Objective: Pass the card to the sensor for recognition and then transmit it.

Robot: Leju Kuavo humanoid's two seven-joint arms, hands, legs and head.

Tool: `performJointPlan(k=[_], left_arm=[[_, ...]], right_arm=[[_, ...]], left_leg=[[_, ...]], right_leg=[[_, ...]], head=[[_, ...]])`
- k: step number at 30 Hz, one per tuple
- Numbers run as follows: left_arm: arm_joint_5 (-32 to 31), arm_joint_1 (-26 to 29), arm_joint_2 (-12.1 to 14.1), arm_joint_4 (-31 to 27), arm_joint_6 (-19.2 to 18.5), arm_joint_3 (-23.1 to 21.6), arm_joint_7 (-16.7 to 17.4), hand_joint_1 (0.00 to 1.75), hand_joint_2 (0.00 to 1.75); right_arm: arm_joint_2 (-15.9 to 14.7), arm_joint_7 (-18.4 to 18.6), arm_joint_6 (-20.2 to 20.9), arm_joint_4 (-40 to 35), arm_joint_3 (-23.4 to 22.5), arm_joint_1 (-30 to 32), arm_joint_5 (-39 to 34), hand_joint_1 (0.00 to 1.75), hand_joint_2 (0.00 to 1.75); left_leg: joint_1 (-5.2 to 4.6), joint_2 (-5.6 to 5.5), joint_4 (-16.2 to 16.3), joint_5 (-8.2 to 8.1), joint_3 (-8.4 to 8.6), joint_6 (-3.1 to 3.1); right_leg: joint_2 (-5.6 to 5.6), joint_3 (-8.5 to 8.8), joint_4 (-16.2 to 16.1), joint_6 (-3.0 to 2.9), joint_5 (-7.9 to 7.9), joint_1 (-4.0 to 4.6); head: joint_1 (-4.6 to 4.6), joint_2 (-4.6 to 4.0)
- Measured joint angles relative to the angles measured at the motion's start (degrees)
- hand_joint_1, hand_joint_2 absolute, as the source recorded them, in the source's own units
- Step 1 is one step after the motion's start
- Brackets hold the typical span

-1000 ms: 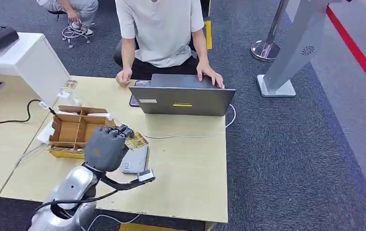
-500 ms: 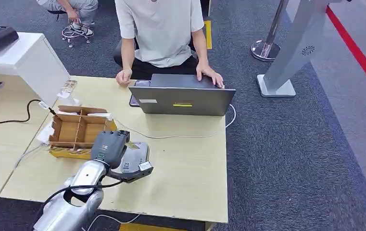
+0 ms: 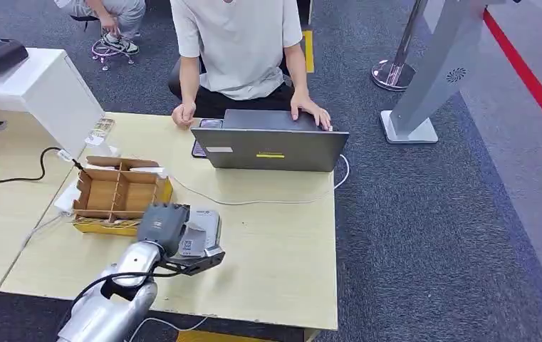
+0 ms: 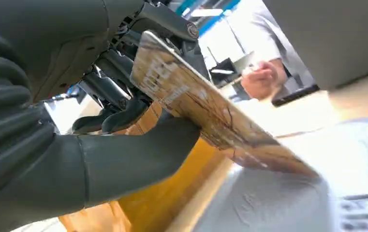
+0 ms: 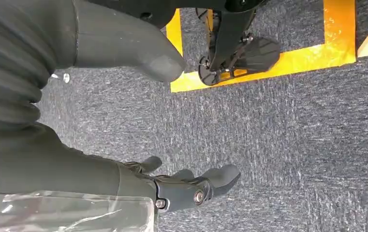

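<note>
My left hand (image 3: 162, 226) is low over the table and pinches a patterned brown card (image 4: 206, 106) between its thumb and fingers. The card's free end hangs just above the flat silver-grey sensor (image 3: 202, 231), whose pale top (image 4: 288, 203) lies right under it in the left wrist view. I cannot tell whether the card touches the sensor. My right hand (image 5: 191, 186) hangs beside my body over grey carpet, its fingers apart and holding nothing.
A divided cardboard box (image 3: 115, 194) stands just left of the sensor. A person sits at a grey laptop (image 3: 271, 146) across the wooden table (image 3: 282, 242), with a phone (image 3: 198, 148) beside it and a white cable (image 3: 282, 199) crossing the table. A white cabinet (image 3: 47, 92) stands far left.
My left hand has come down from above the table toward the sensor, carrying the card with it, and now sits low over the sensor's left edge.
</note>
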Motion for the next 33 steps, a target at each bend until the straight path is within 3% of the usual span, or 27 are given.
performJointPlan(k=[14,16,21,23,27,33], left_arm=[[1.07,-0.24,-0.55,0.90,0.87,0.41,-1.38,1.75,1.75],[1.25,-0.03,-0.55,0.77,4.74,0.41,-2.71,1.75,1.75],[0.83,1.75,-0.13,-4.03,24.76,1.77,-8.38,1.75,1.75],[0.23,2.13,0.44,-6.90,30.44,3.31,-11.38,1.75,1.75],[-1.50,1.55,2.03,-10.95,31.65,9.24,-14.08,1.75,1.75],[-0.48,-6.05,7.27,-8.88,31.23,16.56,-14.17,1.75,1.75]], right_arm=[[0.00,-0.09,-0.09,0.00,-0.37,0.01,0.31,0.00,1.75],[0.00,-0.30,-0.07,0.00,-0.42,0.01,0.55,0.00,1.75],[0.04,0.22,-0.39,0.00,-0.57,0.01,1.58,0.00,1.75],[0.07,0.35,-0.35,0.02,-0.57,0.00,2.32,0.00,1.75],[0.20,0.63,0.11,0.02,-0.55,0.00,3.71,0.00,1.75],[0.17,0.22,1.79,0.02,-0.28,-0.04,4.72,0.00,1.75]], left_leg=[[0.00,-0.01,0.00,0.01,0.03,0.00],[0.00,-0.01,0.00,0.02,0.02,0.01],[0.00,-0.05,0.00,0.01,-0.03,0.01],[0.00,-0.04,0.00,0.01,-0.03,0.01],[0.04,-0.03,-0.01,0.05,-0.01,-0.05],[0.21,-0.05,-0.02,0.22,-0.02,-0.21]], right_leg=[[-0.02,0.03,0.00,0.00,0.00,0.00],[-0.01,0.03,0.01,0.00,0.01,0.00],[-0.02,0.03,0.02,0.00,0.00,0.00],[-0.02,0.02,0.02,0.00,0.00,0.00],[-0.02,-0.01,0.03,-0.01,0.00,0.02],[-0.03,-0.04,0.08,-0.17,0.11,0.19]], head=[[0.00,0.00],[0.00,0.00],[0.00,0.00],[0.02,0.00],[0.00,0.00],[0.02,0.00]])
